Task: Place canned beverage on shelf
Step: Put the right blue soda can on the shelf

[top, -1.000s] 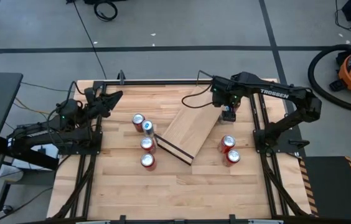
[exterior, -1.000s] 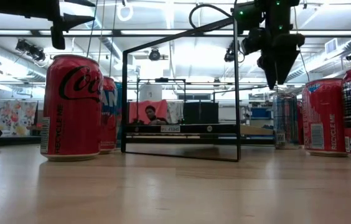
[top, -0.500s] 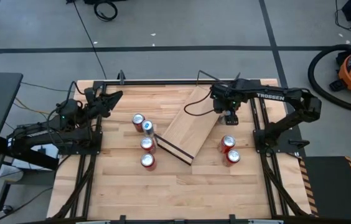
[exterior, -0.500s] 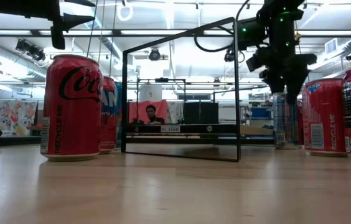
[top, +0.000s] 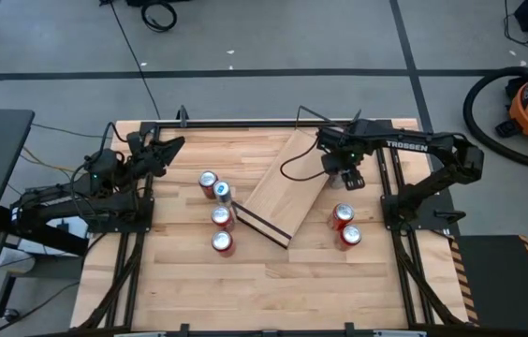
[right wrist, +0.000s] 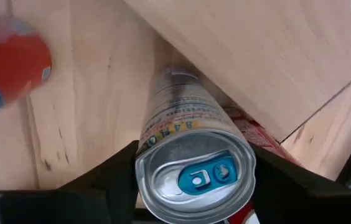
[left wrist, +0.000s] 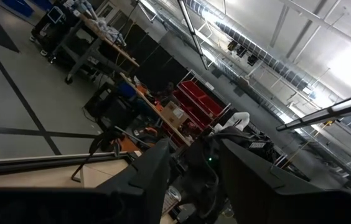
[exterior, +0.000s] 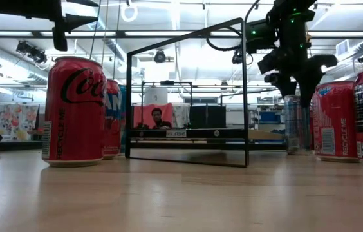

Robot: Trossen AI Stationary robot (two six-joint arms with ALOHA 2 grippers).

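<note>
Right now the can (right wrist: 191,158) is a slim silver one with a blue tab, standing upright on the table (top: 245,290) just beside the shelf's (top: 283,192) right edge. The right gripper (right wrist: 194,180) is clamped on it from above, a dark finger (right wrist: 110,180) on either side near the top. From overhead the can is partly hidden under that gripper (top: 343,174); from table level nearly its whole height (exterior: 295,125) shows beneath the arm. The shelf is a pale wooden board with a dark end edge, lying askew mid-table on a thin black wire frame (exterior: 185,96). Red cans (top: 219,215) stand left of it, two more (top: 345,227) to its right. The left gripper (top: 166,150) waits at the table's left, fingers parted, holding nothing.
</note>
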